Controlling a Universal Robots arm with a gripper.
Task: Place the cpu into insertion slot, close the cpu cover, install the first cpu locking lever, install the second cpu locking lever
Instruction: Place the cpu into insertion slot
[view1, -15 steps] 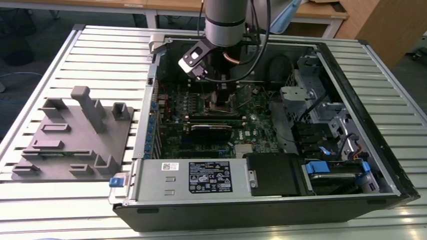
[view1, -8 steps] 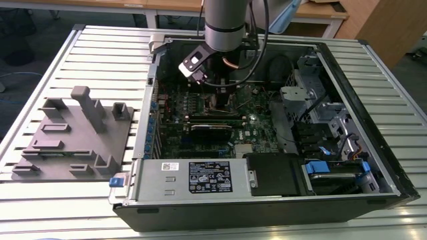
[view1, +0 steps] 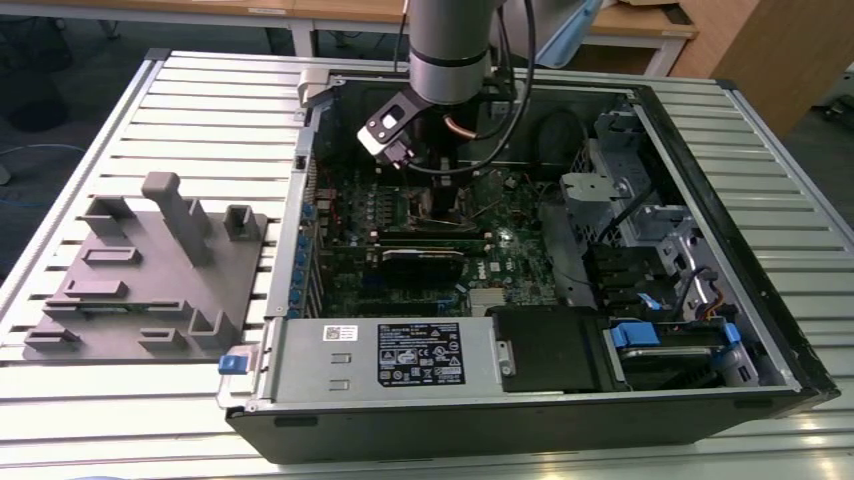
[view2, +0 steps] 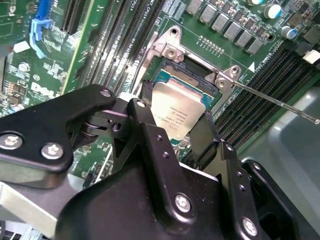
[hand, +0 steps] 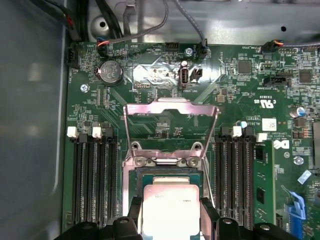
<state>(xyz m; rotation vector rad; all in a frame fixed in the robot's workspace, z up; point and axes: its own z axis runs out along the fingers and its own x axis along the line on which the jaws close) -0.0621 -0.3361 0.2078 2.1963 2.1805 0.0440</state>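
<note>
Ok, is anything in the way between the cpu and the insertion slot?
Nothing visible. The cpu cover is swung up, clear of the insertion slot, and the cpu is held between the jaws right over it.

cpu (hand: 170, 207) in hand (hand: 170, 220), over insertion slot (hand: 136, 186); cpu cover (hand: 170, 104) open beside slot.

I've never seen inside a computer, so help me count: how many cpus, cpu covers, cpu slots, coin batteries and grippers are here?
cpu: 1
cover: 1
slot: 1
battery: 1
gripper: 1
Total: 5
</note>
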